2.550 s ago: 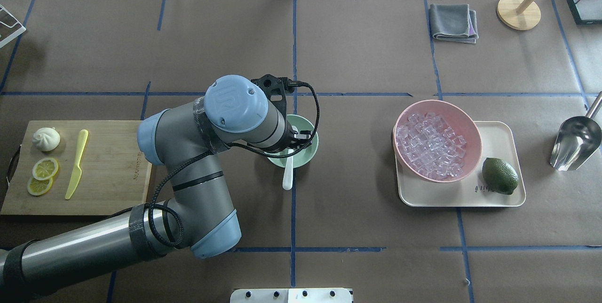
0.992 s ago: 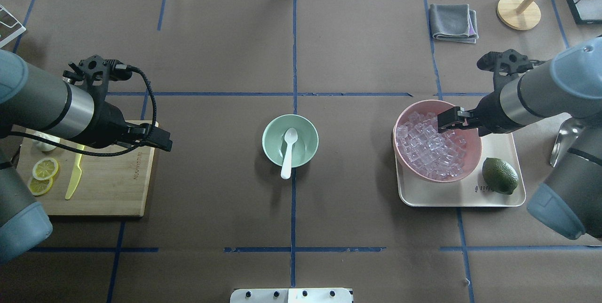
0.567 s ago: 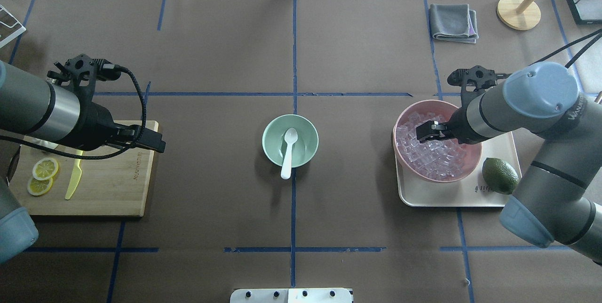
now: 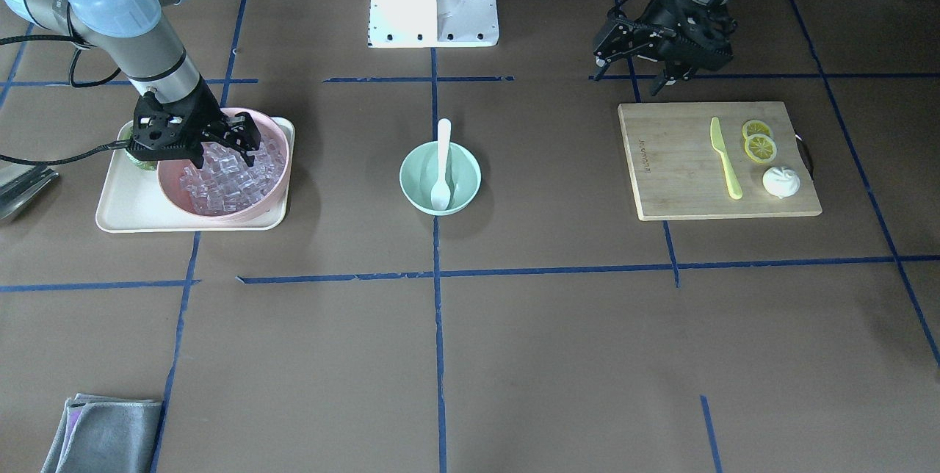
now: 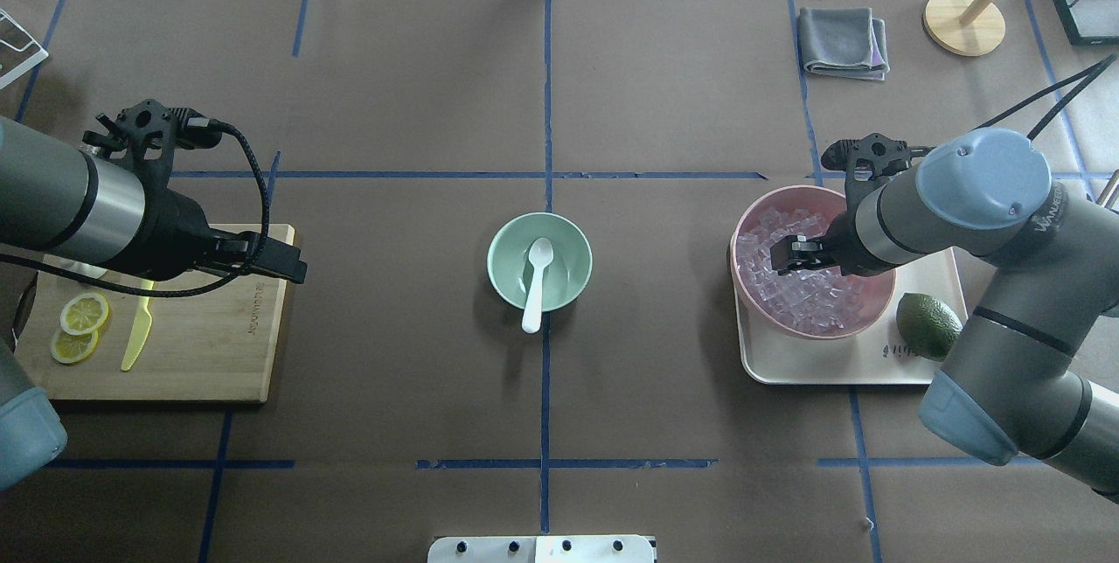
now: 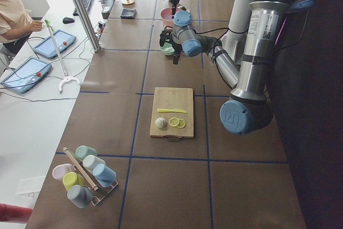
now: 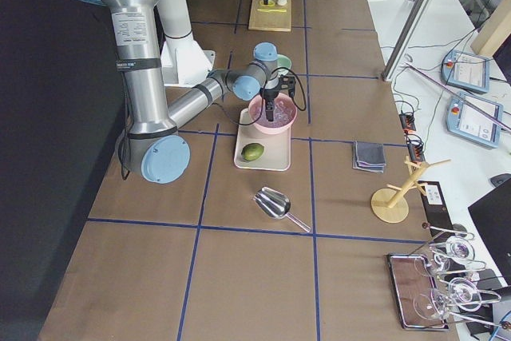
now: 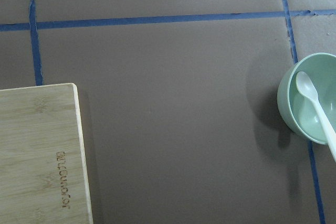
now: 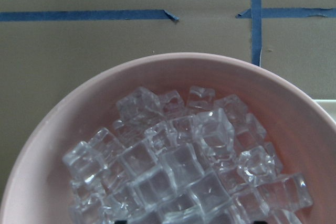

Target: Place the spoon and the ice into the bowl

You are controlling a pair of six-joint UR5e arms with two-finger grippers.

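Observation:
The white spoon (image 5: 536,283) lies in the mint-green bowl (image 5: 570,270) at the table's middle, scoop inside and handle sticking out over the near rim. Both also show in the left wrist view, the spoon (image 8: 315,103) in the bowl (image 8: 302,124). The ice (image 5: 809,288) fills the pink bowl (image 5: 817,191); no ice shows in the green bowl. My right gripper (image 5: 787,253) is open, low over the ice (image 9: 178,166), with its fingertips just at that view's bottom edge. My left gripper (image 5: 293,264) is open and empty above the cutting board's corner.
The pink bowl sits on a cream tray (image 5: 874,366) beside a lime (image 5: 928,324). A cutting board (image 5: 210,336) at the left holds a yellow knife (image 5: 140,327) and lemon slices (image 5: 83,316). A grey cloth (image 5: 844,40) and a wooden stand (image 5: 963,21) are far right.
My left gripper has let go of the spoon in the green bowl and drawn back left to the cutting board. My right arm has come in and lowered its gripper over the ice.

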